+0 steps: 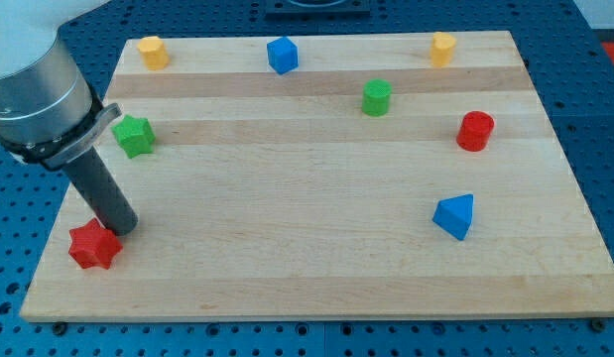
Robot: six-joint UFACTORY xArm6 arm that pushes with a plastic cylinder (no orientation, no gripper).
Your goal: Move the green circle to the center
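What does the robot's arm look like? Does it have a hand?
No hand here. The arm ends in a fat silvery-grey cylinder with a dark band and a small grey tab at its base. Below that comes a straight dark rod, and my tip is its plain blunt end. No cables or markings show.

1. A wooden board [307, 268] lies on a blue perforated surface [604, 119].
2. The dark rod slants down from the view's left; my tip [125, 228] sits just beside the red star block [93, 245], at its upper right.
3. A green star block [135, 136] lies above that.
4. Along the view's top: yellow block [152, 52], blue cube [282, 55], second yellow block [442, 49].
5. The green circle [376, 97] stands right of centre, toward the top.
6. Red cylinder [475, 131] and blue triangular block [455, 215] sit at the view's right.
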